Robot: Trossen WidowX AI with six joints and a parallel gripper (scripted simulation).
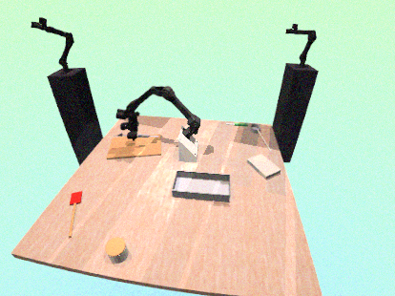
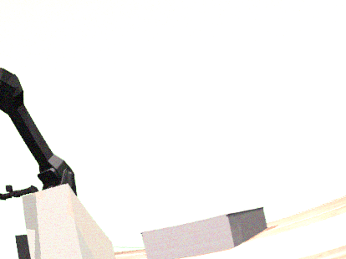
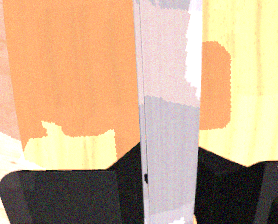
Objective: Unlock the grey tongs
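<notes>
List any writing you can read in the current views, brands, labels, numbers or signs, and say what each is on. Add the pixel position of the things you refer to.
None that I can read.
The grey tongs [image 3: 170, 135] in the gripper [image 3: 161, 147] [image 1: 133, 137] show only a small dark mark near one edge, too small to make out.
No lettering shows on the roasting tin [image 1: 200, 199], the wooden board [image 1: 138, 148] [image 3: 70, 70] or the round tub [image 1: 116, 247].
</notes>
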